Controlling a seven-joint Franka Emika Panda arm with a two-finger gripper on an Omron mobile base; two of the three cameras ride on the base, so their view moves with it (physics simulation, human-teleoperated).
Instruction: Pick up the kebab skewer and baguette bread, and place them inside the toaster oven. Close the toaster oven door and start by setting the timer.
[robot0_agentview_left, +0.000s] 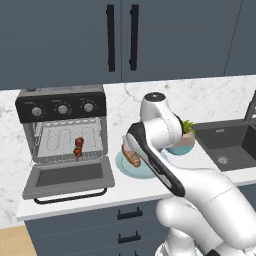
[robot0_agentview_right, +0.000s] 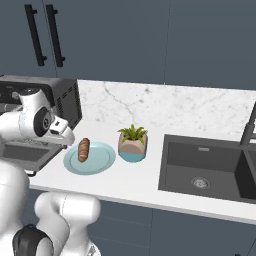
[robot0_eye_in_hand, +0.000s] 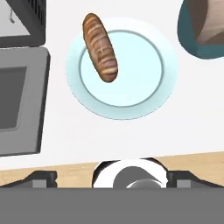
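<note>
Where plate (robot0_eye_in_hand: 144, 94) lies, baguette bread (robot0_eye_in_hand: 100, 47) golden-brown, slashed, oblong.

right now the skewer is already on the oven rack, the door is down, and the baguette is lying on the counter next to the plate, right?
Not quite. The baguette bread lies on the pale blue plate, along its left edge, not on the counter; the hand view shows it clearly. The rest holds: the kebab skewer sits on the rack of the toaster oven, and the toaster oven door is down.

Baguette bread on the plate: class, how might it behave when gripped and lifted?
The baguette bread looks crusty, so probably stiff and light. Its rounded oblong form may roll on the smooth plate if nudged sideways.
</note>
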